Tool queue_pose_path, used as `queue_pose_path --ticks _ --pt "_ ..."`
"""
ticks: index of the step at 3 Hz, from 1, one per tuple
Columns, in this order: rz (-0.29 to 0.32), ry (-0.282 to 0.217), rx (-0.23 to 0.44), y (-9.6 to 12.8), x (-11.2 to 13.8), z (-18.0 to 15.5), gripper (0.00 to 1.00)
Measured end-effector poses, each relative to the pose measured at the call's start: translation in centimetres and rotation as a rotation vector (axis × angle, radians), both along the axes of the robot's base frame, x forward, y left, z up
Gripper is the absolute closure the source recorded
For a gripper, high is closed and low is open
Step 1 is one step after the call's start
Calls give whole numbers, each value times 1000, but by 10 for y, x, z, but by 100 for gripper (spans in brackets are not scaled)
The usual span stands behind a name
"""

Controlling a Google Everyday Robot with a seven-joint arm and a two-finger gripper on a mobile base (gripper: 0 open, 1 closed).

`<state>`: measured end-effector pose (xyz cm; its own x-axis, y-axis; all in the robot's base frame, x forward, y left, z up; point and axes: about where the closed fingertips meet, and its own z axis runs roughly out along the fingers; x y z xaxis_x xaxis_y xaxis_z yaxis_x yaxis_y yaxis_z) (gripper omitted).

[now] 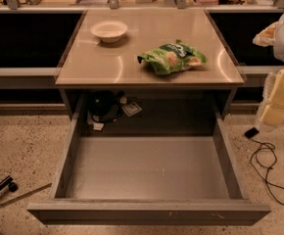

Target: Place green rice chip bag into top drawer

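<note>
while drawer stands pulled out below counter, green chip bag lies crumpled on counter top, right of centre, toward front edge. white bowl sits further back on left, well apart from bag. pincer hangs at far right, beyond counter's side, apart from bag; it is wide open. black cable loops on speckled floor below it.
</note>
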<state>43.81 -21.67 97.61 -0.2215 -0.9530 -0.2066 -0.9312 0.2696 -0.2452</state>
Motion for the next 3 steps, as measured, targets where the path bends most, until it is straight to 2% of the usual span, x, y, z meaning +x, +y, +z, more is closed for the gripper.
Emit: queue_pose_path --ticks 2,3 --pt "16 -16 -17 2 5 0 0" --pt "76 -62 -48 4 48 0 0"
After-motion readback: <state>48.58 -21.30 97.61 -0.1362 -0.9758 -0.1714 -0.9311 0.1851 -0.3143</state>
